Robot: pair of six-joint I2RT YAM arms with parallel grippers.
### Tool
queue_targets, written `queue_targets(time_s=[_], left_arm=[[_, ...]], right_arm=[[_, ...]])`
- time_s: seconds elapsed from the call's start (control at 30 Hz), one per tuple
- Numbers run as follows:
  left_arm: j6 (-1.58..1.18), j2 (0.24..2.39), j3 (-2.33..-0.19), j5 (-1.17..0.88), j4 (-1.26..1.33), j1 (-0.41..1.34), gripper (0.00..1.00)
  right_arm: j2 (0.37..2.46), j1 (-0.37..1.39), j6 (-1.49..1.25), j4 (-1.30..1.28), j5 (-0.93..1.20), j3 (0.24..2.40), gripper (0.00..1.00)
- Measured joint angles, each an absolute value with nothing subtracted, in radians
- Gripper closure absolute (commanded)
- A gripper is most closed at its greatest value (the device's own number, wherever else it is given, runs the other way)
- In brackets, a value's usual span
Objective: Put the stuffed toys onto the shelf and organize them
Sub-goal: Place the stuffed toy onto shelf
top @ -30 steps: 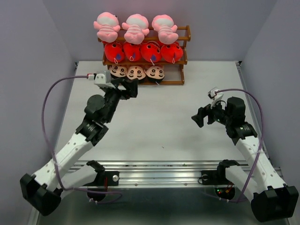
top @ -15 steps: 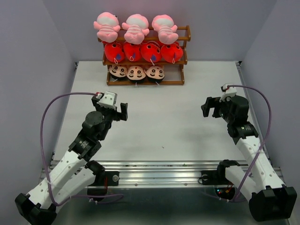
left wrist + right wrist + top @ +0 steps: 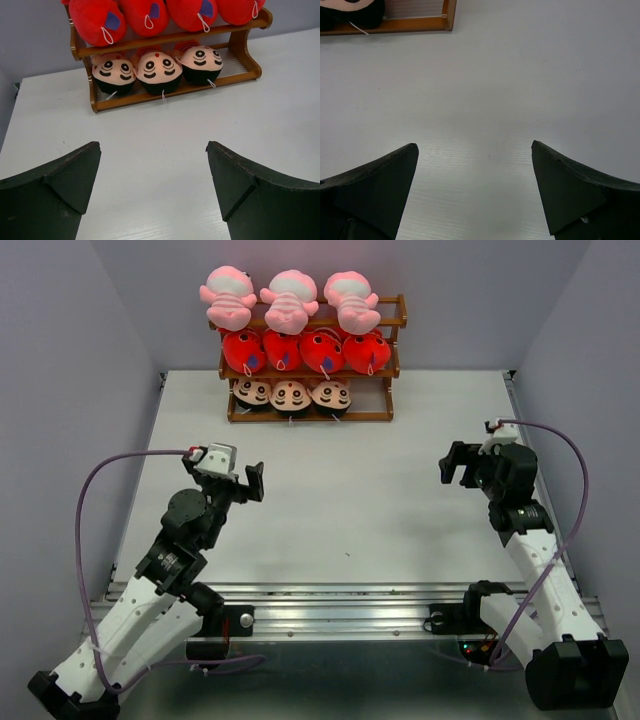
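Observation:
The brown wooden shelf (image 3: 394,362) stands at the table's far edge. Three pink striped stuffed toys (image 3: 290,297) lie on its top tier, several red-orange fish (image 3: 322,352) on the middle tier, and three black-haired boy dolls (image 3: 290,395) on the bottom tier. In the left wrist view the dolls (image 3: 156,70) face me under the fish (image 3: 92,17), on the shelf (image 3: 245,55). My left gripper (image 3: 245,485) (image 3: 152,145) hangs open and empty over bare table, well short of the shelf. My right gripper (image 3: 458,466) (image 3: 474,145) is open and empty at mid-right, with the shelf's corner (image 3: 420,24) at top left.
The white table (image 3: 340,510) is walled in grey at the back and both sides. A metal rail (image 3: 340,600) with the arm bases runs along the near edge. Purple cables (image 3: 100,480) loop from both wrists.
My left gripper has drawn back from the shelf's bottom tier toward the near left. The right gripper has swung right and slightly farther. Both stayed open.

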State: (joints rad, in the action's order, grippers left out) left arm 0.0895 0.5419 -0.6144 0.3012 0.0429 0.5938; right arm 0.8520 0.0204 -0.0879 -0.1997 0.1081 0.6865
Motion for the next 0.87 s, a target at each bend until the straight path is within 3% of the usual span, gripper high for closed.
queue_targets(time_s=[0.87], left_arm=[[0.095,0.586,-0.614,0.287,0.032,0.594,0.01]], right_arm=[[0.850,-0.020,-0.130,-0.193,0.108,0.686,0.00]])
